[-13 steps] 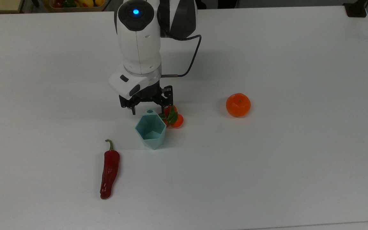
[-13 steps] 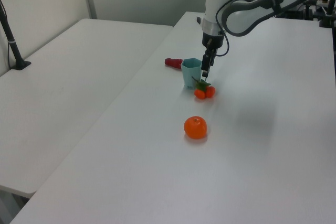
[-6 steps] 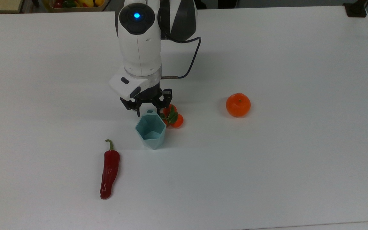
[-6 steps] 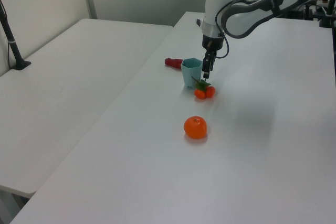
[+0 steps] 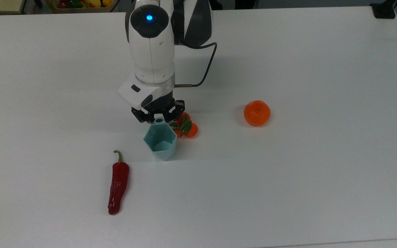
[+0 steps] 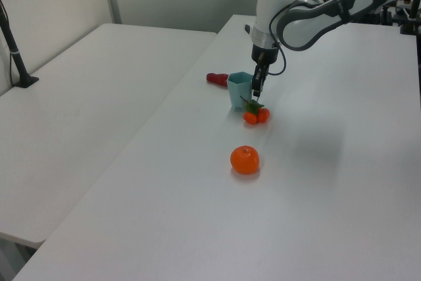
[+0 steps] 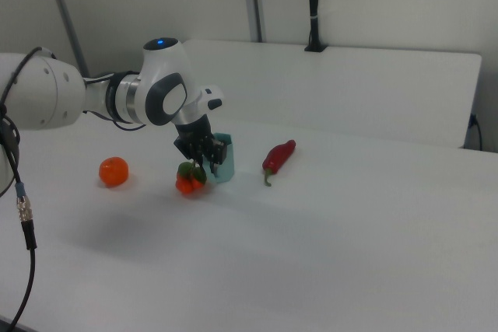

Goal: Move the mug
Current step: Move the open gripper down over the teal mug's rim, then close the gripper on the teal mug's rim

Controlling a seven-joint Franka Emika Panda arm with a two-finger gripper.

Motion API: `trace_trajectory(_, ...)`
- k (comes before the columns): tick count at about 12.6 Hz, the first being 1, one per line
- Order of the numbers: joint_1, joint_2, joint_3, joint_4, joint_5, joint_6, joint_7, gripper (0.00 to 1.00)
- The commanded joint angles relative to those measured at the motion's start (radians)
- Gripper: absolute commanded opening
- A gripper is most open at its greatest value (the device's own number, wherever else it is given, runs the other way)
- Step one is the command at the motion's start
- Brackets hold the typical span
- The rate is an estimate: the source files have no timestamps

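One gripper (image 5: 158,120) points down at the white table (image 5: 288,172), its fingers drawn in around the small handle tab at the back rim of the mug (image 5: 160,142); they look closed on the tab, and the mug leans slightly. The mug sits directly below the gripper in the top view, its hexagonal mouth open upward. In the left view the gripper (image 6: 258,87) meets the mug (image 6: 239,91) at the rim. Just beside the gripper, to the top view's right, lies a cluster of small orange fruits with green leaves (image 5: 185,126), close against the mug. An orange (image 5: 257,113) rests well apart, farther to the top view's right. A red chili pepper (image 5: 118,184) lies below and to the top view's left of the gripper, apart from the mug.
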Motion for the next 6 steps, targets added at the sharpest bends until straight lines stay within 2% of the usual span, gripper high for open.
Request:
trace_trajectory(1,0.012,-0.002,-0.012,-0.009,-0.018,0.02,-0.013,0.07)
trace_trajectory(3,0.012,-0.002,-0.012,-0.009,-0.018,0.017,-0.014,0.01)
trace_trajectory(6,0.012,-0.014,-0.012,-0.009,-0.018,0.009,-0.013,0.0)
